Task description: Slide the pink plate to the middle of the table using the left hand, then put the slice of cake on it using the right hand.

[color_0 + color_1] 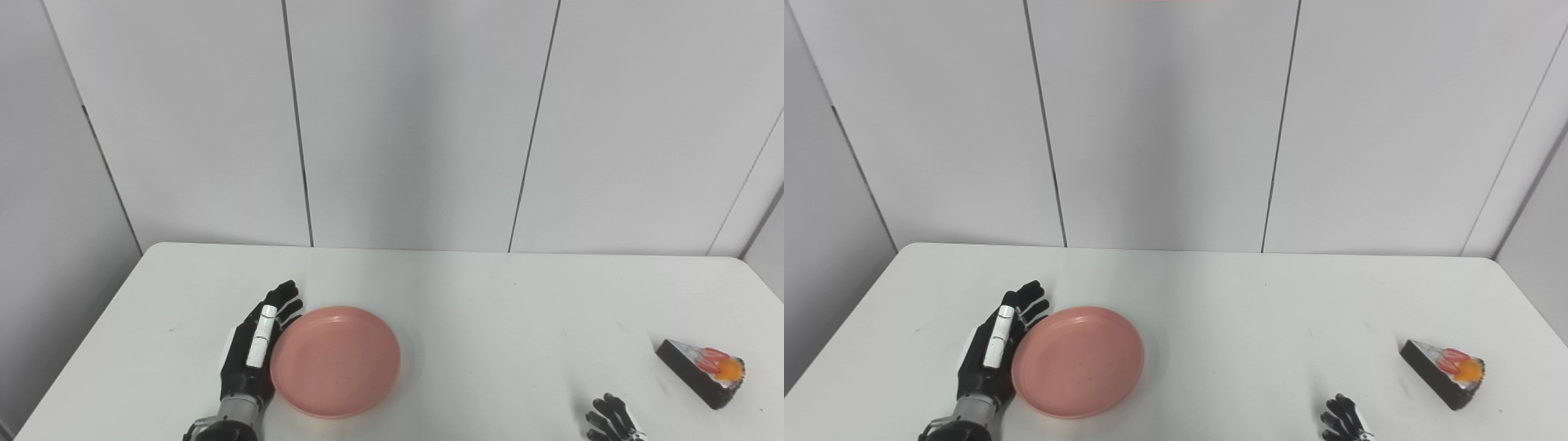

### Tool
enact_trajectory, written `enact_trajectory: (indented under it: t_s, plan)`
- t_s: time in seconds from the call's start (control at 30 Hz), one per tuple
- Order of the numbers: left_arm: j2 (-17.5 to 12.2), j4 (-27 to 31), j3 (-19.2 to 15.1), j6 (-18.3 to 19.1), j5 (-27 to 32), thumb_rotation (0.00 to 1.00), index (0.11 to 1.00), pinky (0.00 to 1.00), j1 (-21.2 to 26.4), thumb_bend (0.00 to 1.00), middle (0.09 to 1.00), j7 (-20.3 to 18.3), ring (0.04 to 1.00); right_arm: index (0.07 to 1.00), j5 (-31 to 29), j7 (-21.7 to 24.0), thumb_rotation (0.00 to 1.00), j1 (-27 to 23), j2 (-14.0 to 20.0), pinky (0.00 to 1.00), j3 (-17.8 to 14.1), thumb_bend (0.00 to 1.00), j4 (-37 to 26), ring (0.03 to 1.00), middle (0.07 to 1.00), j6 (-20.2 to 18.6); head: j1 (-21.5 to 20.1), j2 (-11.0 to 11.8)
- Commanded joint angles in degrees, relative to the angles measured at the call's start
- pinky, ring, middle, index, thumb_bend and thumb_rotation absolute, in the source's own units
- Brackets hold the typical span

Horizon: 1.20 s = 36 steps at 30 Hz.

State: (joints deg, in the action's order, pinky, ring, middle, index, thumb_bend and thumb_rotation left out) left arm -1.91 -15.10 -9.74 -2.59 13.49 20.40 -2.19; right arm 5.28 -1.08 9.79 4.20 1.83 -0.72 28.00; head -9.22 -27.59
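The pink plate [335,361] lies empty on the white table [465,294], left of the middle near the front. My left hand [256,346] is open, fingers straight, standing on edge with its palm side against the plate's left rim. The slice of cake [703,370], dark with red and orange topping, lies at the right side of the table. My right hand [612,421] shows only its fingertips at the bottom edge, left of the cake and apart from it; the fingers look spread and hold nothing.
The table's far edge meets a wall of grey panels [416,122]. The table's left edge [86,343] runs well away from my left hand.
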Motion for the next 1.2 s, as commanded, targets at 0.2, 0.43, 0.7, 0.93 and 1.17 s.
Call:
enact_trajectory:
  t_s: [0.2, 0.43, 0.7, 0.93, 1.17]
  plan:
    - [3.0, -0.6, 0.4, -0.8, -0.7, 0.77, 0.742, 0.81, 0.7, 0.85, 0.851, 1.9, 0.847, 0.909, 2.5, 0.2, 0.87, 1.5, -3.3, 0.81, 2.9, 0.80, -0.6, 0.855, 0.893, -3.4, -2.4, -1.2]
    - [4.0, -1.1, 0.4, 1.3, 0.0, 0.78, 0.748, 0.82, 0.7, 0.83, 0.847, 2.3, 0.840, 0.924, 4.7, -0.1, 0.90, 1.0, -5.2, 0.83, 4.0, 0.79, -2.0, 0.866, 0.908, -4.7, -6.9, -3.3]
    - [4.5, -0.7, 0.1, 4.7, 0.7, 0.76, 0.734, 0.80, 0.8, 0.84, 0.835, 2.6, 0.830, 0.932, 7.7, -0.6, 0.93, 0.3, -7.4, 0.83, 5.4, 0.78, -4.5, 0.874, 0.920, -8.1, -12.6, -6.3]
    - [4.6, -1.8, 1.2, 4.1, 0.2, 0.74, 0.722, 0.76, 0.5, 0.87, 0.819, 1.9, 0.801, 0.931, 9.3, -0.9, 0.92, -0.4, -9.2, 0.83, 6.7, 0.78, -5.5, 0.875, 0.929, -9.8, -16.7, -6.8]
    - [4.1, -3.1, 2.3, 2.8, 0.1, 0.73, 0.726, 0.77, -0.2, 0.92, 0.830, 0.8, 0.811, 0.931, 10.8, -1.6, 0.91, -0.7, -10.3, 0.85, 7.7, 0.78, -5.9, 0.872, 0.927, -10.9, -19.4, -6.7]
